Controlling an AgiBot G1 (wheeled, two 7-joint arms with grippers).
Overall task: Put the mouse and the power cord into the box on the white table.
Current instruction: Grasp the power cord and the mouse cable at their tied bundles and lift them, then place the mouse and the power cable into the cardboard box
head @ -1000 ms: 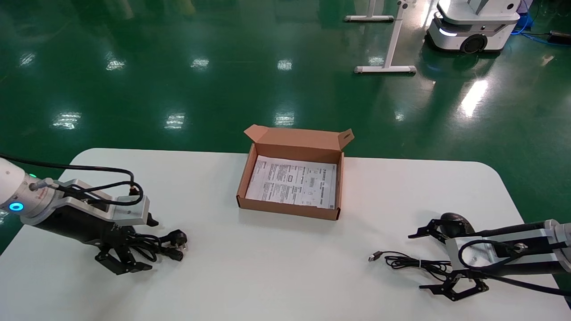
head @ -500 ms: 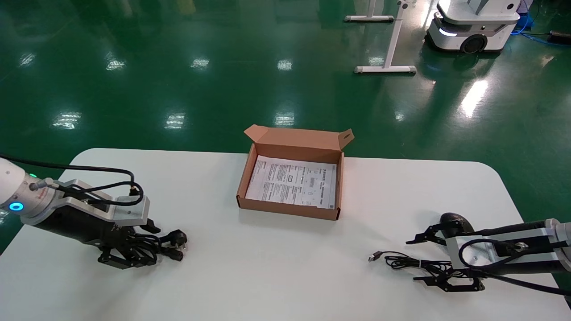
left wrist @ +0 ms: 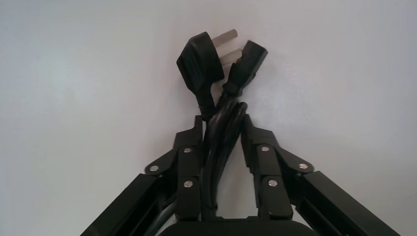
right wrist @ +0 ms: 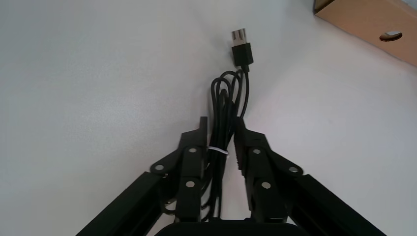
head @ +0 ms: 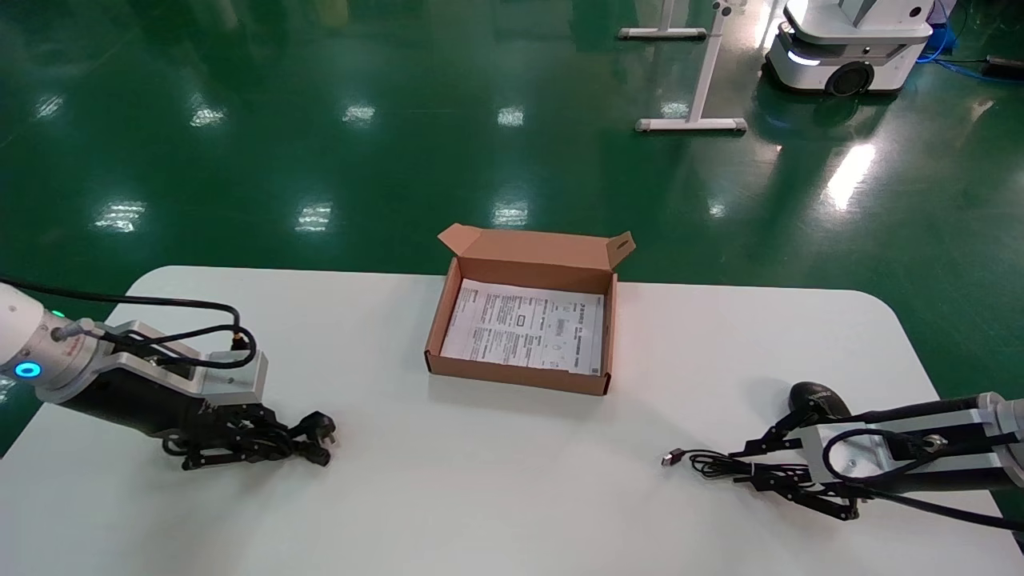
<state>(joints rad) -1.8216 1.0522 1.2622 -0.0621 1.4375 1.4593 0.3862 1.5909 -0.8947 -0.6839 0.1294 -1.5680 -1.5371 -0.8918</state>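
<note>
Green glossy floor (head: pixel 320 120) surrounds the white table (head: pixel 512 496), where the box (head: pixel 524 376) sits open mid-table, holding only its printed sheet (head: pixel 524 326). At the table's left end the left gripper (head: pixel 240 442) is closing on the power cord (left wrist: pixel 219 123). At the right end the right gripper (head: pixel 788 474) is closing on the bundled cable (right wrist: pixel 223 108) of the mouse (head: pixel 814 396).

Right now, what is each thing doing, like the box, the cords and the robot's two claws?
Brown cardboard box: flap open, only a white printed sheet inside.
Thick black power cord: bundled, on the white table, between closing fingers.
Glossy black mouse: on the table, outside the box.
Thin mouse cable: bundled, between closing fingers.
Left gripper: closing on the cord.
Right gripper: closing on the cable.
</note>
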